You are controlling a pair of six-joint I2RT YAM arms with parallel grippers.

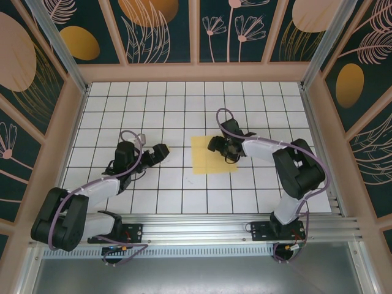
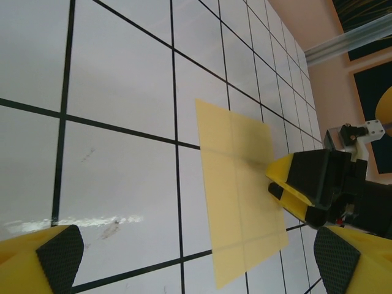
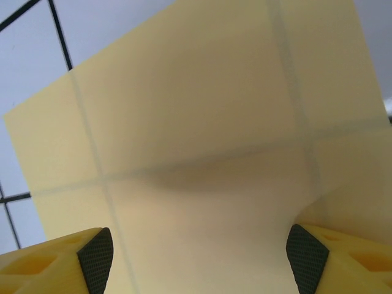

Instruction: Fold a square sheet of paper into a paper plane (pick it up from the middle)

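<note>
With the right jaws partly closed, low over the square sheet of paper (image 3: 196, 122) that lies on the counter (image 1: 122, 98) right of the open, empty left jaws, I fear closing may only slide or crumple the thin sheet instead of pinching it.

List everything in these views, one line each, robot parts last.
square sheet of paper: one, pale yellow, on the table right of centre.
table: one, white tiles with black grid lines.
enclosure walls: dark teal with orange and pink plant patterns, around the table.
rail: one, silver, along the near edge.
left arm, right arm: two, black and white, based at the near edge.
left pincer: one, yellow with black pads, open, left of the sheet.
right pincer: one, same colours, partly closed, over the sheet.
</note>
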